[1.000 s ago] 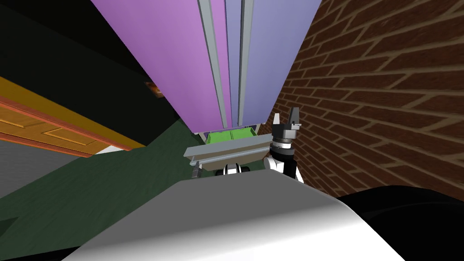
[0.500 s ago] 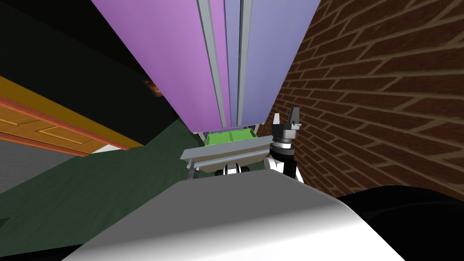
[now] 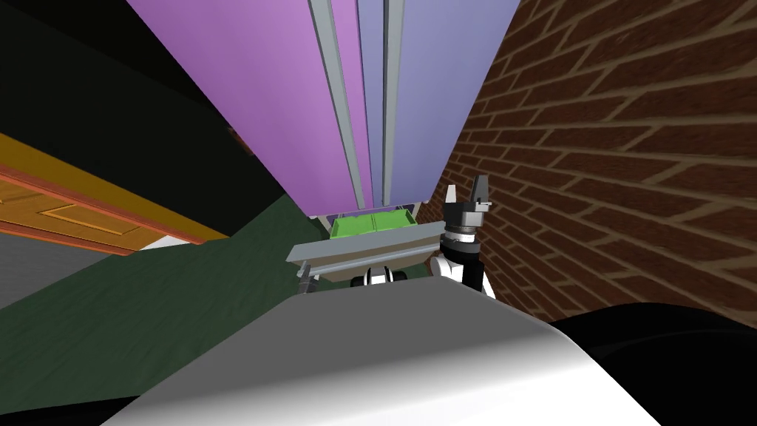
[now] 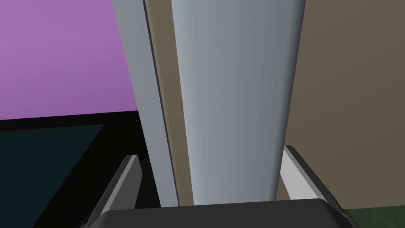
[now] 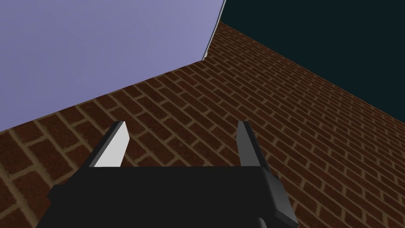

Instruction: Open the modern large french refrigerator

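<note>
The refrigerator (image 3: 296,96) stands straight ahead, its side close against a brick wall (image 3: 606,148). Its purple door (image 3: 244,81) and lavender door (image 3: 443,96) are both shut, and two grey vertical handles (image 3: 336,111) meet at the seam between them. At the foot of the refrigerator the bottom drawer (image 3: 373,271) juts forward from under the doors. Green bins (image 3: 369,222) show inside it, and a grey handle bar (image 3: 362,248) runs across its front.

The left gripper (image 4: 211,158) is at the refrigerator's drawer with its fingers spread wide around the handle bar (image 4: 233,99). One finger (image 4: 294,174) touches the bar's edge; the other (image 4: 126,178) stands a little clear of it. The tan drawer front (image 4: 348,79) lies just behind the bar.

The right gripper (image 3: 466,191) is raised between the refrigerator's lavender door and the brick wall. Its fingers (image 5: 114,146) are parted and nothing is between them.

A dark green floor (image 3: 148,310) spreads out from the refrigerator's purple side
</note>
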Robot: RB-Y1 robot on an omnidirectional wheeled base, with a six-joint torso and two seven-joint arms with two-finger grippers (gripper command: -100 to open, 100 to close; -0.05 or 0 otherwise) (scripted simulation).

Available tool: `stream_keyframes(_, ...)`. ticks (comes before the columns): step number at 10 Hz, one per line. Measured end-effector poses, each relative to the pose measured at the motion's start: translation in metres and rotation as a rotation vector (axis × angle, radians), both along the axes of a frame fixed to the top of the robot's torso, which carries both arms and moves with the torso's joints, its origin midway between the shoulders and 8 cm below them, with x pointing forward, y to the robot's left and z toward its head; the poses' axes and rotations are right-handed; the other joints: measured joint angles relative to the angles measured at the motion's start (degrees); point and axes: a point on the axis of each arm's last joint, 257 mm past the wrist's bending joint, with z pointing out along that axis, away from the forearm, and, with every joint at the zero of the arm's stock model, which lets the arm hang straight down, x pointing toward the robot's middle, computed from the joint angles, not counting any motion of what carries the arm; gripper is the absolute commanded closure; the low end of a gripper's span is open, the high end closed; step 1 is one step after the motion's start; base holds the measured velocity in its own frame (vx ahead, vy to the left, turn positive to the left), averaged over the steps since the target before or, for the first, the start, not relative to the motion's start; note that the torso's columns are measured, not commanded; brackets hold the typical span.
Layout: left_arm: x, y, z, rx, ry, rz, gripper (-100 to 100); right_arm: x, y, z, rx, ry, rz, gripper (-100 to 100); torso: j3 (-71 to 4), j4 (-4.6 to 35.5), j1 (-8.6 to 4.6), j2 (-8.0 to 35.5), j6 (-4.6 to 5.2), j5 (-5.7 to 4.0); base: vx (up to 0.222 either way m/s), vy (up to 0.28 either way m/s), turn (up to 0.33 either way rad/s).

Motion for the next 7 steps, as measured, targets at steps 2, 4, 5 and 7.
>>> stream_keyframes(2,-0.002,0.010,0.004,0.000,0.007,0.000,-100,0.000,0.000,0.000,0.000,0.000,0.000,0,0.03,0.11,-0.20,0.19,-0.07,-0.18,0.004,-0.050,-0.005)
stream_keyframes(4,-0.004,0.023,0.013,-0.003,0.025,-0.001,-100,0.000,0.000,0.000,0.000,0.000,0.000,0,0.07,0.35,-0.61,0.47,-0.15,-0.59,0.014,-0.053,0.008)
stream_keyframes(5,-0.004,0.024,0.011,-0.004,0.037,0.002,0,0.000,0.000,0.000,0.000,0.000,0.000,0,0.15,0.20,-0.53,0.56,-0.14,-0.35,0.003,0.005,-0.012)
stream_keyframes(7,-0.004,0.025,0.006,-0.004,0.052,0.006,0,0.000,0.000,0.000,0.000,0.000,0.000,0,0.16,0.00,-0.35,0.50,-0.21,-0.08,0.001,0.004,-0.012)
